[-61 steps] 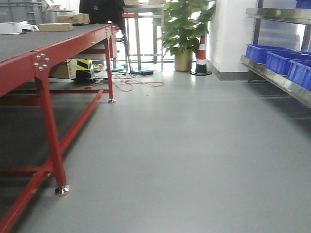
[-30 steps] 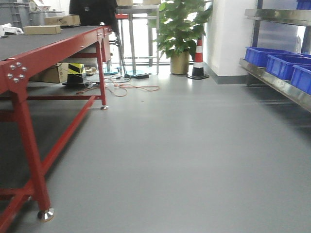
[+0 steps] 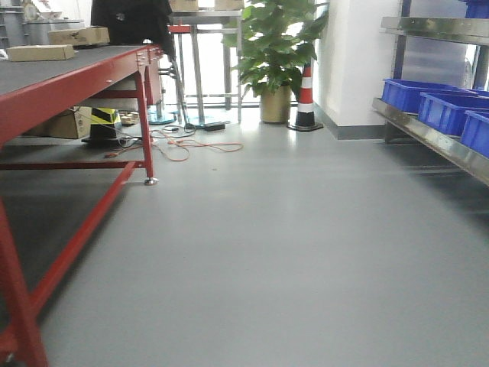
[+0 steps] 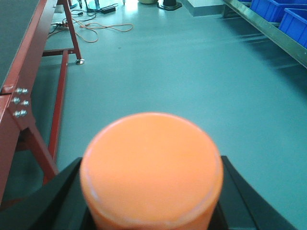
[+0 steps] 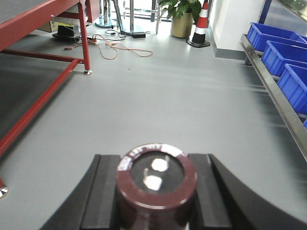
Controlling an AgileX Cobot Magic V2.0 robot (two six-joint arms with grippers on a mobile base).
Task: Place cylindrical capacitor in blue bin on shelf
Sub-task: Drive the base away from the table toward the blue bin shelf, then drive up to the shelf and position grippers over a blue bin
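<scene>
Since the capacitor sits clamped in the right gripper, pickup looks done; what remains is closing on the shelf, off to the right across the floor, and dropping it into a blue bin. The left gripper clasps an orange cylinder.

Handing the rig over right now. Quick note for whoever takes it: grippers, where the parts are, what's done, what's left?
Right gripper: shut on the capacitor, held upright, terminals up.
Left gripper: shut on an orange cylinder.
Shelf is ahead on the right, with blue bins in a row on its lower tier. Red table runs along the left.
Done: capacitor is picked up.
Left: get to the shelf, lower the capacitor into a blue bin, release.
</scene>
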